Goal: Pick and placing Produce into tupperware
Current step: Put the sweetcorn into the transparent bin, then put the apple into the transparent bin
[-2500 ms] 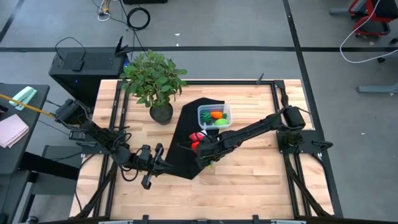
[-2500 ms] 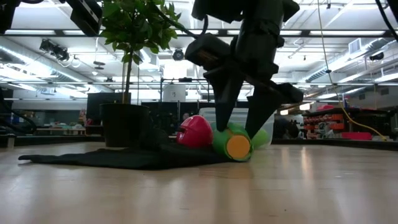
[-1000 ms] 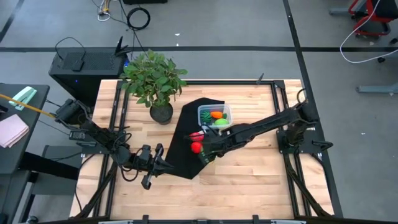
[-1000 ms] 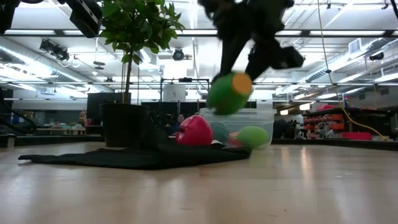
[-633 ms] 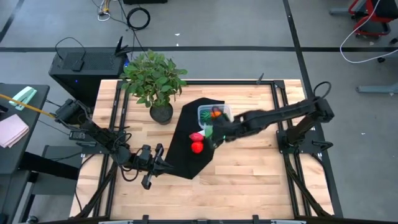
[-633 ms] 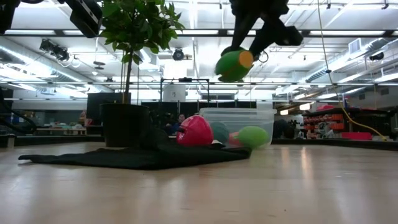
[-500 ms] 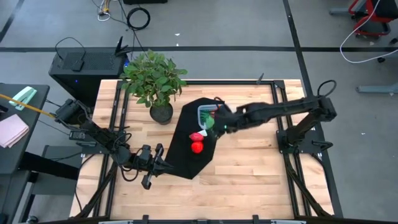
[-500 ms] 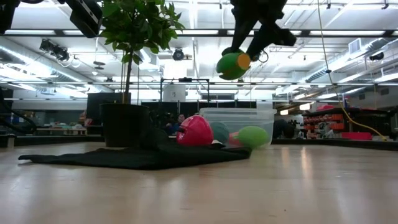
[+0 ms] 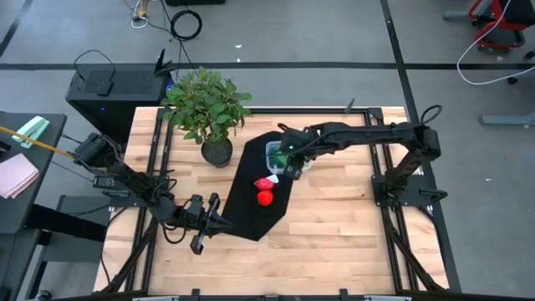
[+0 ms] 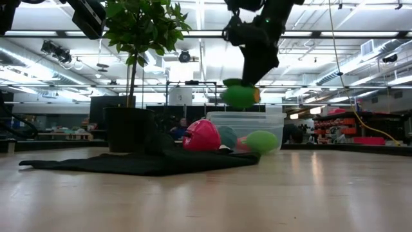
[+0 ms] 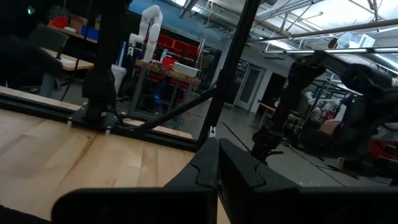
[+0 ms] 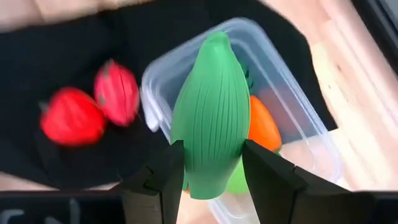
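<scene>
My right gripper hangs over the clear tupperware, shut on the green oblong produce. An orange piece and a lime-green piece lie inside the tupperware. Two red pieces lie on the black cloth, just near-left of the tupperware. My left gripper waits, shut, at the cloth's near-left edge, holding nothing. My right gripper pinches the green oblong between its two fingers at its thick end. The fingers slant steeply down from above and lie along the piece. Its pointed end reaches out past the fingertips. It is lifted clear above the tupperware.
A leafy potted plant stands at the far left, its dark pot beside the cloth. Bare wooden tabletop stretches near and right of the cloth. Black frame rails run along the table's sides.
My right gripper has carried the green oblong up off the cloth and toward the table's far edge, until it hangs over the tupperware. The wrist has rolled on the way and the piece has turned with it. The red pieces stay on the cloth.
</scene>
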